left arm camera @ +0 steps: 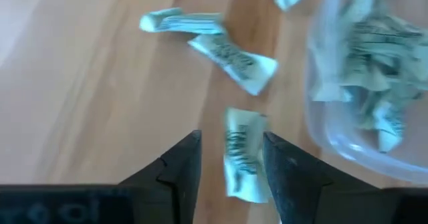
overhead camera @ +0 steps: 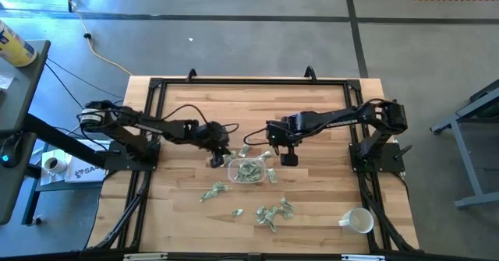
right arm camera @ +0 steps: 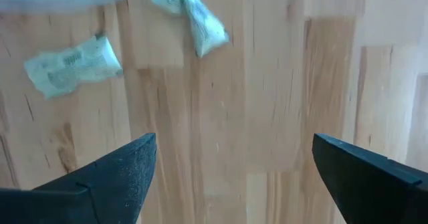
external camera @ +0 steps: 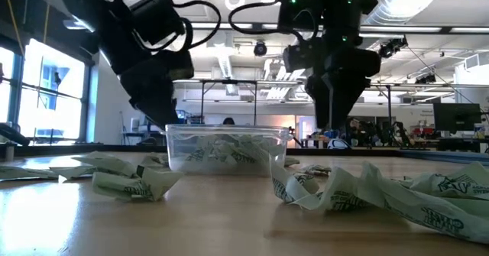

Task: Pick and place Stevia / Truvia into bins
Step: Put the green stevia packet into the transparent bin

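Pale green and white Stevia packets lie scattered on the wooden table [overhead camera: 179, 214], in front of the bin [overhead camera: 273, 213] and left of it [overhead camera: 214, 191]. The clear bin [overhead camera: 245, 170] stands mid-table with several packets inside [left arm camera: 374, 57]. My left gripper [overhead camera: 218, 153] is low at the bin's left side, fingers apart, slanting down. One packet [left arm camera: 242, 154] lies between its fingers. My right gripper [overhead camera: 287, 158] hangs wide open just right of the bin, pointing down over bare wood [right arm camera: 234, 177]. My left gripper has a packet [left arm camera: 242, 154] lengthwise between its two fingers, close against one finger [left arm camera: 284, 170], with a gap showing to the other. Whether either finger touches it I cannot tell. The packet seems to rest flat on the wood.
A white mug [overhead camera: 359, 220] stands upright near the table's front right corner. Two more packets [left arm camera: 221, 43] lie beyond my left gripper beside the bin wall [left arm camera: 334, 137]. Two loose packets [right arm camera: 73, 67] lie past my right gripper. A black frame [overhead camera: 249, 82] rings the table.
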